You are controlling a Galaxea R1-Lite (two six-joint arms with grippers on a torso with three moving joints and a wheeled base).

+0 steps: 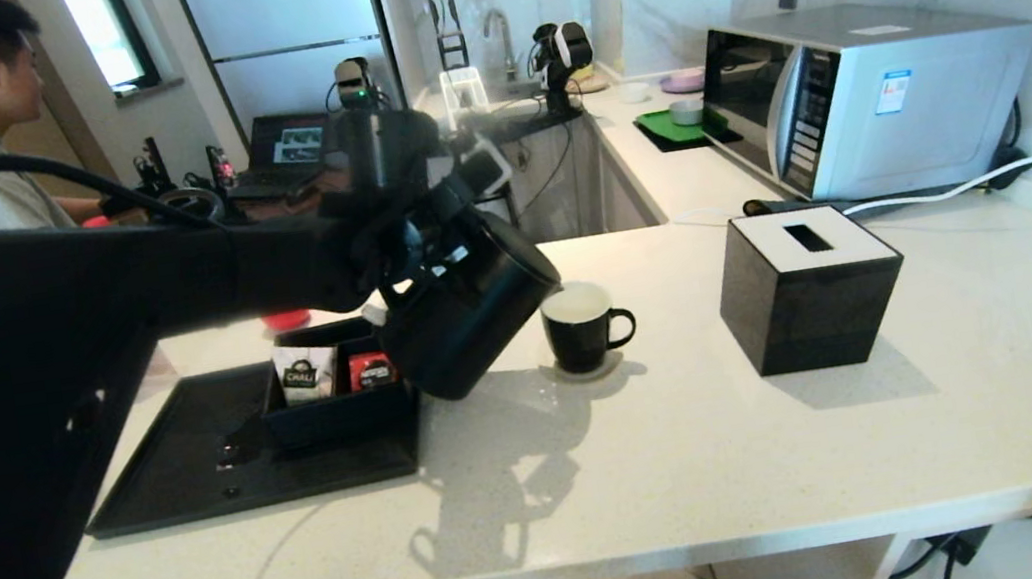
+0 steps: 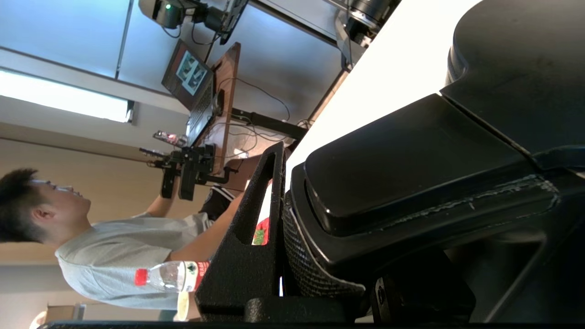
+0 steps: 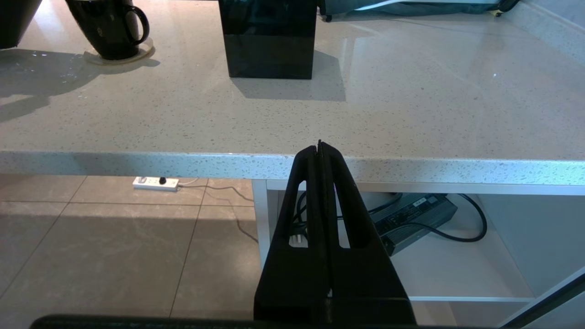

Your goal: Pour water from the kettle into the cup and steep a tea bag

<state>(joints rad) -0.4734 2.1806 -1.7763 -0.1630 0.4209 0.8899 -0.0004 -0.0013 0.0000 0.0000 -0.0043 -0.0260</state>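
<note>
Head view: kettle held off the tabletop and tilted, spout lowered to just above the rim of the cup. Tilt judged to serve the pour; no stream made out, liquid level in the cup not readable. Left gripper clamped on the kettle's handle at the upper rear, a hold that leaves the spout side free and lets the wrist do the tipping. Left wrist view confirms: ribbed finger pressed against the black handle.

Cup upright on a pale coaster, ear handle turned away from the kettle, so nothing obstructs the spout. Placed just beside the tray, well within reach of the working arm.

Tea bag not identified in any view. Open black box on the tray holding two sachets upright, presumably for easy picking: white sachet marked "CHALI", red sachet with lettering too small to read.

Right gripper parked below the tabletop edge, fingers pressed flat together, holding nothing.

Black tissue box standing well apart from the cup, no writing visible. Microwave at the rear with a blue-and-white sticker, text illegible.

Risk noted: spout close to the rim; overshoot would wet the coaster.
</note>
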